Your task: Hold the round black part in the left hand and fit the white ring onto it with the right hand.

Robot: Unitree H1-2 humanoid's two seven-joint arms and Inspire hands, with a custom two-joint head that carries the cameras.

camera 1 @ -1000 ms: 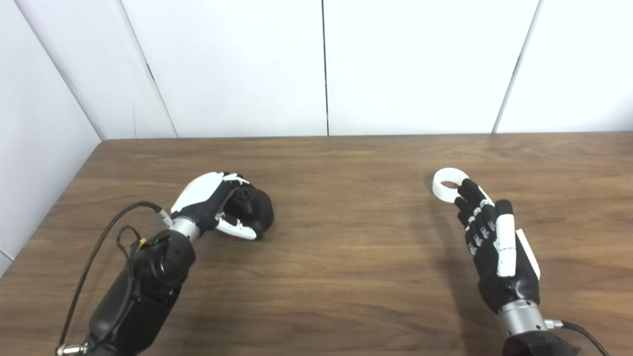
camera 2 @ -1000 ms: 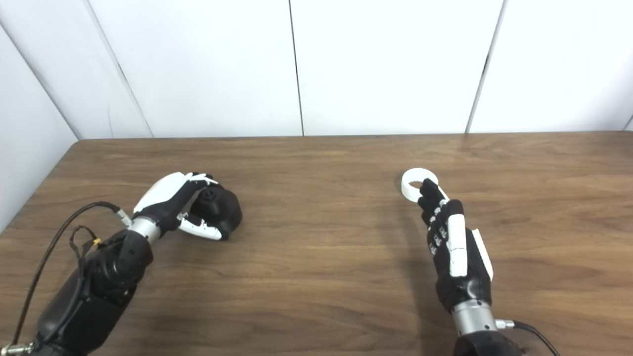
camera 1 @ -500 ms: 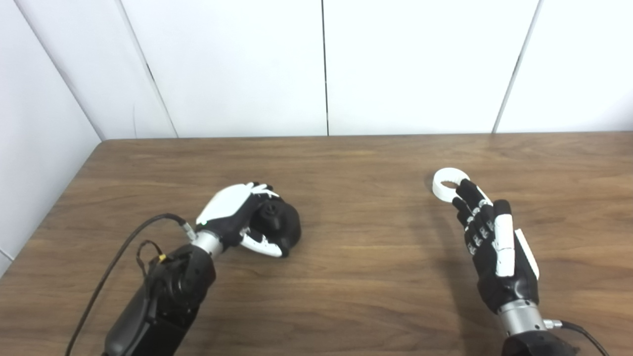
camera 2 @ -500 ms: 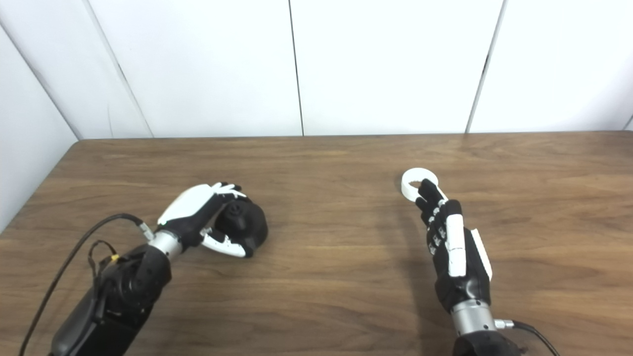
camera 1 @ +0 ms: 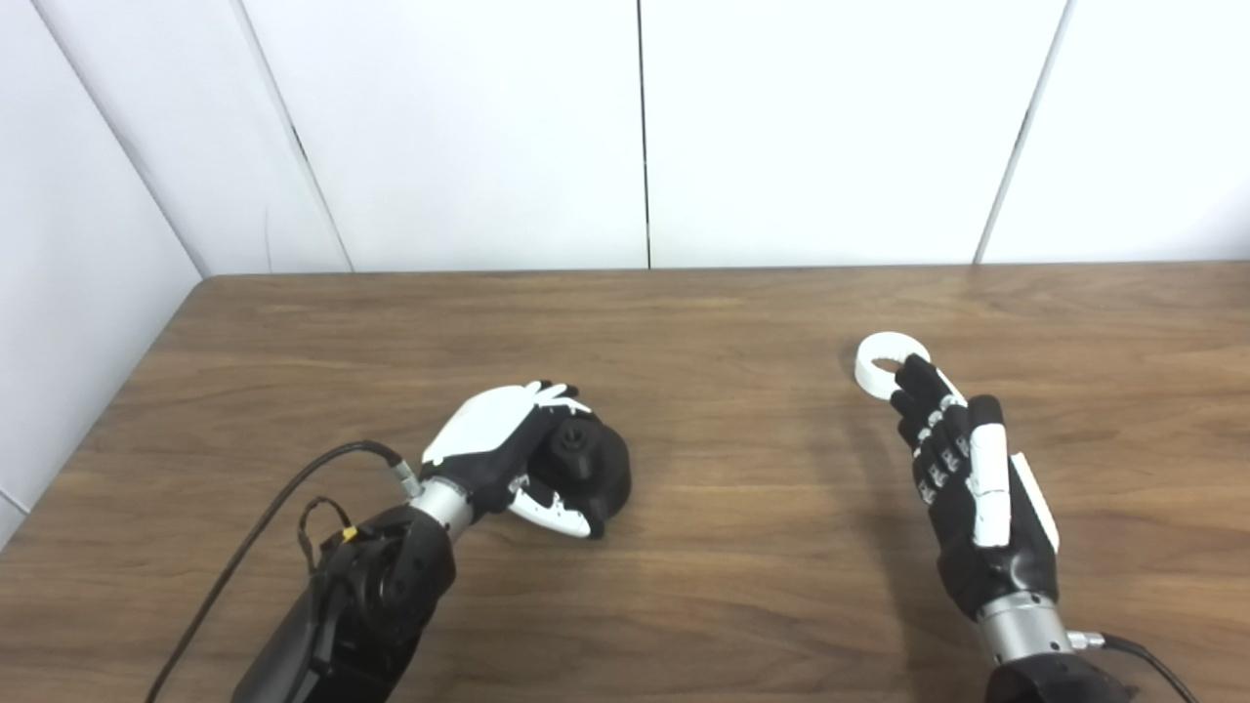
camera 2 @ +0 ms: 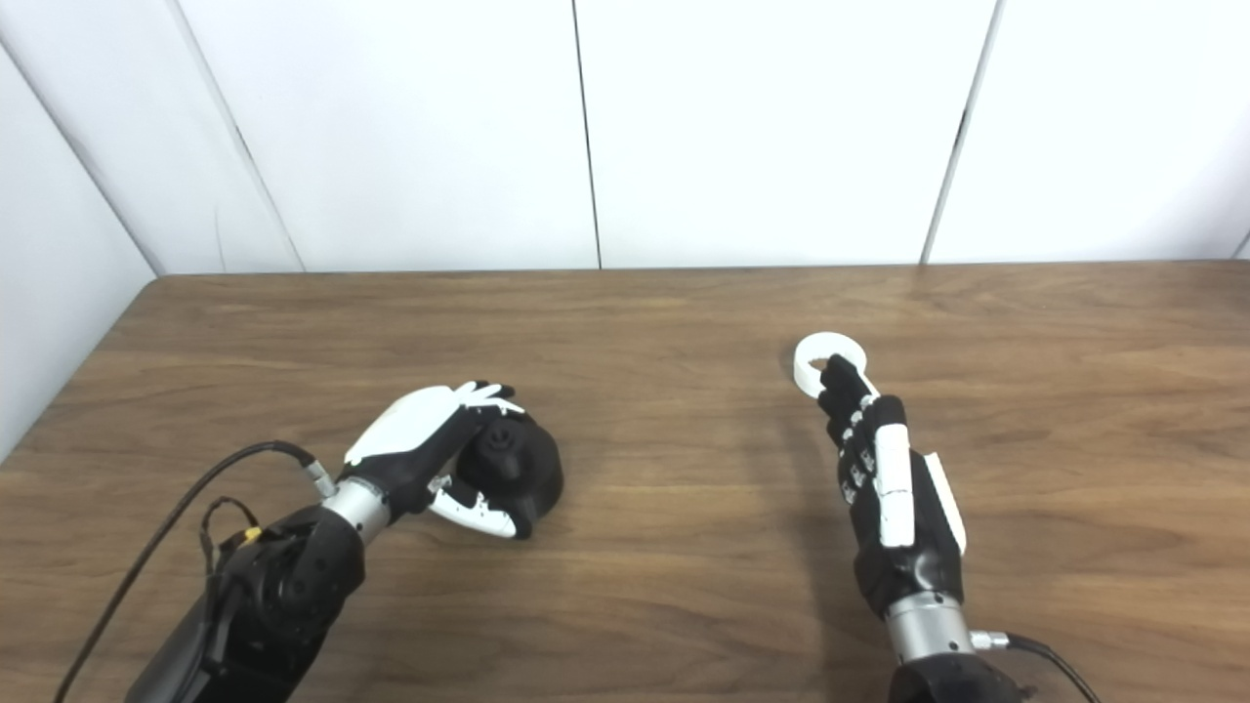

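Note:
The round black part has a knob on top and sits low over the wooden table, left of centre. My left hand is shut on it, fingers over the top and thumb under its near side. The white ring lies flat on the table at the right. My right hand is open with fingers straight, palm turned left. Its fingertips reach the ring's near edge; I cannot tell if they touch. The scene also shows in the right eye view: part, ring.
White wall panels stand behind the table's far edge. The table's left edge runs beside a side wall. A black cable loops off my left forearm.
My left hand has carried the round black part to the right, toward the table's centre. My right hand has crept slightly left at the ring. The ring has not moved.

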